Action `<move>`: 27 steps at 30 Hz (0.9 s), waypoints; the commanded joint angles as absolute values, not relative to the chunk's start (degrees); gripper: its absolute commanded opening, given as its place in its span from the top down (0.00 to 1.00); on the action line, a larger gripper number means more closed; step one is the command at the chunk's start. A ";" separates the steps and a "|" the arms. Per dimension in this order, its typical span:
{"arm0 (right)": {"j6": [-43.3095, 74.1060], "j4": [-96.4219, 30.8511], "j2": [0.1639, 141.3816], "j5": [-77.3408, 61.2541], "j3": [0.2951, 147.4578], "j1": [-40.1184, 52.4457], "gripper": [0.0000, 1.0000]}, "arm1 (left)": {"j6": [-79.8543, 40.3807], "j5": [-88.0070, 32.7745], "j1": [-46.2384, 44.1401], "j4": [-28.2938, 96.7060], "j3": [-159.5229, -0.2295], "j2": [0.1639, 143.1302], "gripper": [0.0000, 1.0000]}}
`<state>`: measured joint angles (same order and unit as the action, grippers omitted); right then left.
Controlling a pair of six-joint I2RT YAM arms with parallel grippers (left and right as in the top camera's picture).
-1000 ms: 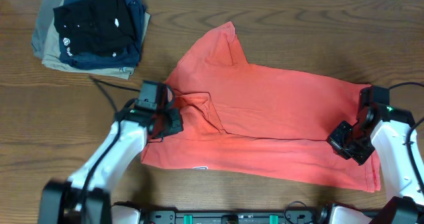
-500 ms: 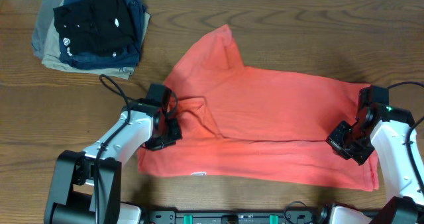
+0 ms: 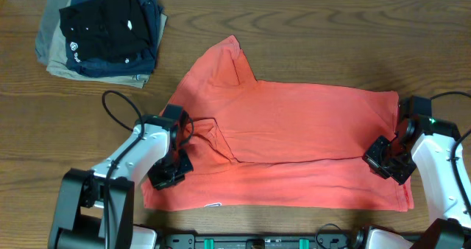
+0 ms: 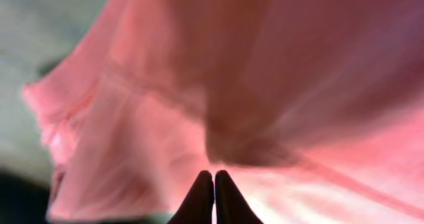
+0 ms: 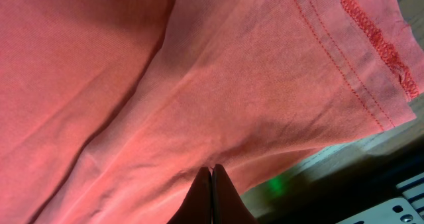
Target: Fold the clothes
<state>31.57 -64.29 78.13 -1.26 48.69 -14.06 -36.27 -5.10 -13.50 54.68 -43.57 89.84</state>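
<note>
Stack of folded dark and khaki garments (image 3: 99, 32) lies at the far left of the table (image 3: 331, 17), well apart from the work; judged no obstruction. A loop of black cable (image 3: 110, 102) from the left arm hangs above the wood just left of the cloth and could drag if that arm swings wide.

The left gripper (image 3: 168, 174) sits on the near-left edge of the T-shirt (image 3: 294, 131). In the left wrist view its tips meet with pink cloth bunched against them. The picture is blurred, but the jaws read as shut with no fabric between them.

The coral-red T-shirt lies across the middle of the table, plain side up, one sleeve (image 3: 228, 57) pointing to the far side. A fold line runs left to right through the near half.

- Handling: light, soft and limp. It will sag and crease between grips and will not hold an edge unsupported.
- Hold points: the stitched hem (image 5: 371, 45) and the corners, both ends taken together.

The right gripper (image 3: 385, 160) is above the cloth near the right edge. In the right wrist view its tips are closed on nothing, above the cloth.
</note>
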 commanded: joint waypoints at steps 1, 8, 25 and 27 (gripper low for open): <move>31.09 -64.31 77.56 -0.21 49.19 -13.85 0.99 | -37.63 -3.66 -13.19 56.99 -43.09 84.99 0.94; 31.03 -62.43 77.56 -0.23 50.19 -13.85 0.99 | -35.73 -3.62 -13.19 54.57 -43.51 70.28 0.94; 19.38 -60.23 77.60 -7.42 67.02 -13.80 0.01 | -13.41 -7.05 -13.17 44.25 -72.90 82.43 0.13; 18.65 -60.80 77.93 -7.38 67.00 -13.80 0.01 | -10.83 -7.05 -13.17 44.27 -79.72 88.97 0.13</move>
